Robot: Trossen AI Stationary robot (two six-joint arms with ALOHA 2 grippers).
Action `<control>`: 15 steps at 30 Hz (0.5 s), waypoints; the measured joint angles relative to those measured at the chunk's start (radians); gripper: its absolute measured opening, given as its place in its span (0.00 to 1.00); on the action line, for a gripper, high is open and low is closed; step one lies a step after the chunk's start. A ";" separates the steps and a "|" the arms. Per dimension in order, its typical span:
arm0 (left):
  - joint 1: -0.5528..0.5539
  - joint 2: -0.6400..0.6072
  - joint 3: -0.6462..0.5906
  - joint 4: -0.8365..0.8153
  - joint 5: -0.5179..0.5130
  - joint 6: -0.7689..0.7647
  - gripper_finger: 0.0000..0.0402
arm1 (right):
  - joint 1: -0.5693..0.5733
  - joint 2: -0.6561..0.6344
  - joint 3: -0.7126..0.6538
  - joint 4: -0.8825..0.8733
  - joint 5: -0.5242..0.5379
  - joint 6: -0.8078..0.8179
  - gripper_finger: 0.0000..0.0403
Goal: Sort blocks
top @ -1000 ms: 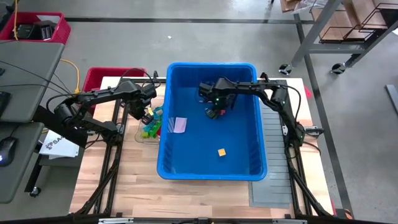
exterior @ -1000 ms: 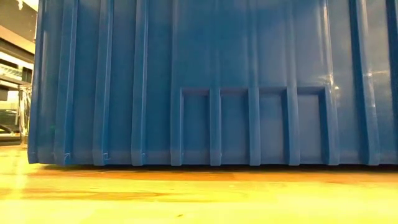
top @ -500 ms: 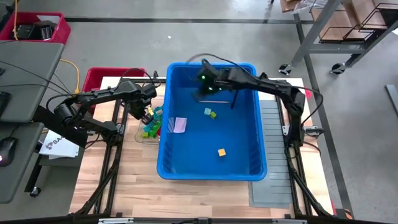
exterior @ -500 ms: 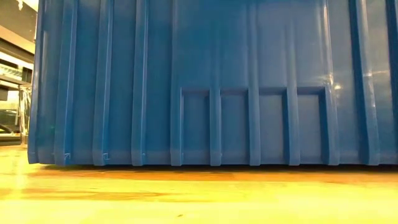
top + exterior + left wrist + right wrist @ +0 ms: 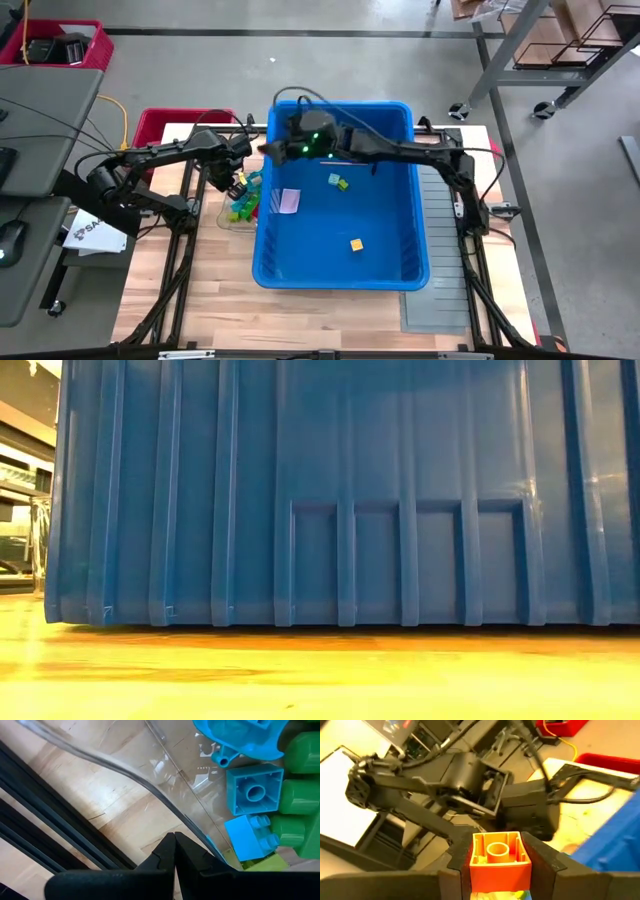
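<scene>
An orange block [image 5: 496, 859] with its hollow underside showing is clamped between the two fingers of the right end effector [image 5: 496, 865], raised over the blue bin's [image 5: 400, 270] far left corner. Inside the bin, a teal block [image 5: 333, 179] and a yellow-green block [image 5: 343, 184] lie touching, and an orange-yellow block [image 5: 356, 244] lies apart, nearer the front. More teal and green blocks [image 5: 243, 203] are heaped in a clear tray [image 5: 125, 767] just left of the bin.

A light wooden table [image 5: 330, 305] carries everything. Directly on it stands a large blue bin [image 5: 262, 240], filling its middle. Just beside the bin's left wall sits a clear plastic tray [image 5: 226, 215], and ribbed grey divider panels [image 5: 445, 295] lie along its right side.
</scene>
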 joint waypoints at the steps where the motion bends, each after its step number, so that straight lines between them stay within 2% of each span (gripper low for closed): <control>1: 0.000 0.000 0.000 0.001 0.000 0.000 0.00 | 0.006 0.011 0.000 0.015 0.000 0.000 0.29; 5: -0.001 0.000 0.000 0.000 0.000 0.000 0.00 | 0.028 0.047 0.000 0.063 0.002 -0.002 0.29; 11: 0.000 0.000 0.000 0.000 0.002 -0.011 0.00 | 0.041 0.073 -0.001 0.088 0.015 0.017 0.53; 15: 0.000 0.000 0.000 0.000 0.002 -0.016 0.00 | 0.041 0.076 0.000 0.121 0.058 0.025 0.59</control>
